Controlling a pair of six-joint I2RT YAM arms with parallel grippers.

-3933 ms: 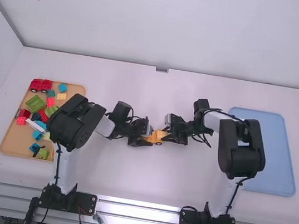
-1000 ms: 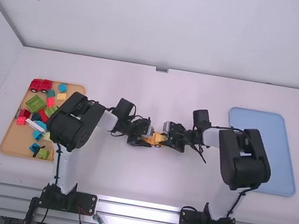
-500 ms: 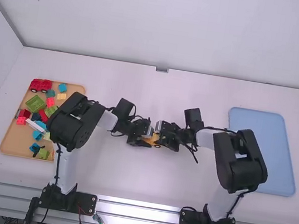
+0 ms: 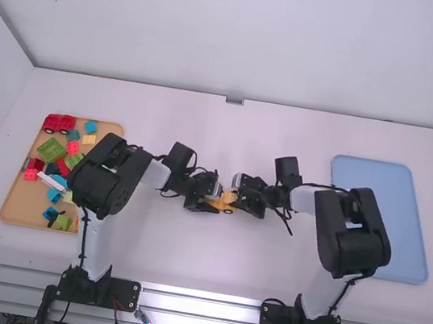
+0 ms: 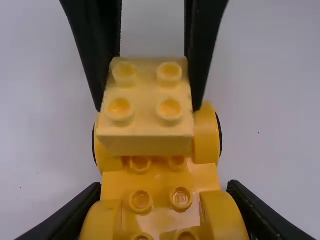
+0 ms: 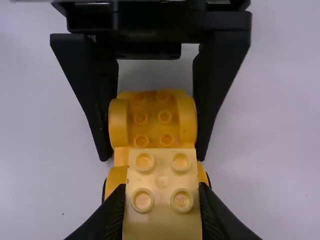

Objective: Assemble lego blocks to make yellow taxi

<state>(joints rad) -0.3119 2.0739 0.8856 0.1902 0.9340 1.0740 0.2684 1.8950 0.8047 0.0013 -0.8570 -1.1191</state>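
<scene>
Step in hand, my read: fitting the roof/cab block onto the taxi. Left pincer [image 5: 165, 195] is closed on the sides of the yellow wheeled car base [image 5: 160, 187], mid-table. Right pincer [image 6: 162, 190] pinches a pale yellow 2x2 brick [image 6: 161, 181], studs up, over the base's three o'clock end as the high view has it. Can't tell if the brick is seated or just above the studs; looks roughly squared to the base.

Next move calls for: left pincer braces the base, right one lines up the stud rows, then presses straight down till it clicks. Risk: one-stud offset, or the base tipping or rolling on its wheels if the push goes in skewed.

Spare blocks lie in the tan tray [image 4: 17, 205] at nine o'clock on the table [image 4: 209, 267], incl. a red wheeled piece [image 4: 60, 123] near its eleven o'clock corner. Blue tray [image 4: 377, 235] at three o'clock, likely the drop-off. Taxi looks well along, probably the last block or near it.
</scene>
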